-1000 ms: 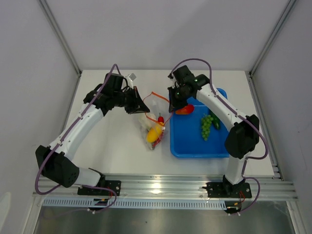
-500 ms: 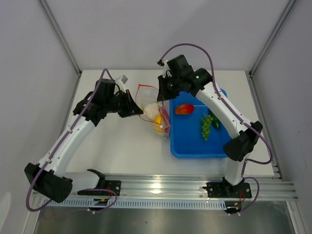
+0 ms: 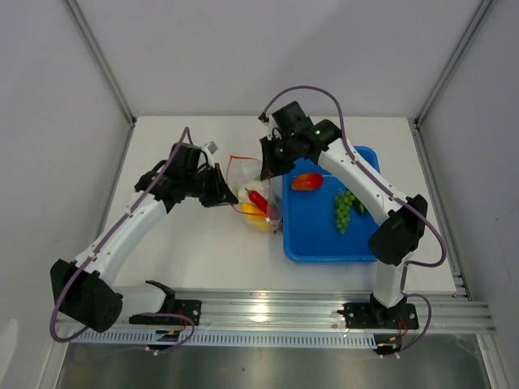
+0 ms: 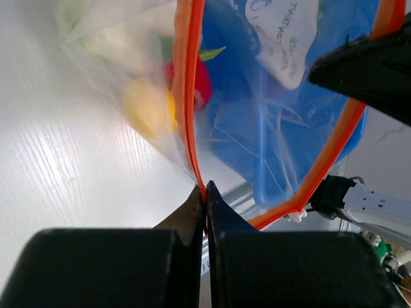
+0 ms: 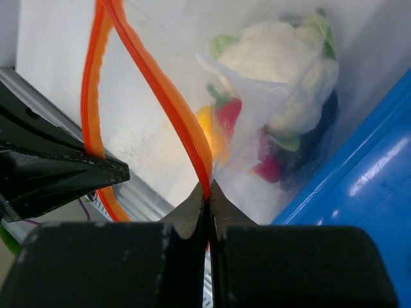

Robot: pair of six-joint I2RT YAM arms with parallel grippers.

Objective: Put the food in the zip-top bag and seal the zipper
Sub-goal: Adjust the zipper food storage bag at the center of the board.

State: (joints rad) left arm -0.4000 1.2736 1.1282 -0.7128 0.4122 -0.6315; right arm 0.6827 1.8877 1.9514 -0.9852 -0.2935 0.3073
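The clear zip-top bag (image 3: 253, 201) hangs open between both grippers, just left of the blue tray. My left gripper (image 3: 230, 194) (image 4: 205, 192) is shut on the orange zipper (image 4: 187, 96) at the mouth's left side. The right gripper (image 3: 271, 170) (image 5: 209, 187) is shut on the zipper (image 5: 160, 96) at the opposite side. Inside the bag lie a white cauliflower (image 5: 276, 61), a red chili (image 5: 228, 114) (image 3: 257, 198) and a yellow pepper (image 4: 144, 109). A red fruit (image 3: 306, 181), green grapes (image 3: 344, 209) and a dark green cucumber (image 3: 358, 203) rest in the tray.
The blue tray (image 3: 324, 253) sits right of the bag, its edge close to the bag's bottom (image 5: 372, 186). White side walls and metal posts close in the table. Purple cables loop over both arms.
The right gripper has shut on the zipper. Both arms carried the bag's mouth to the left, the left gripper sinking and the right one rising; the food slid to the bag's bottom.
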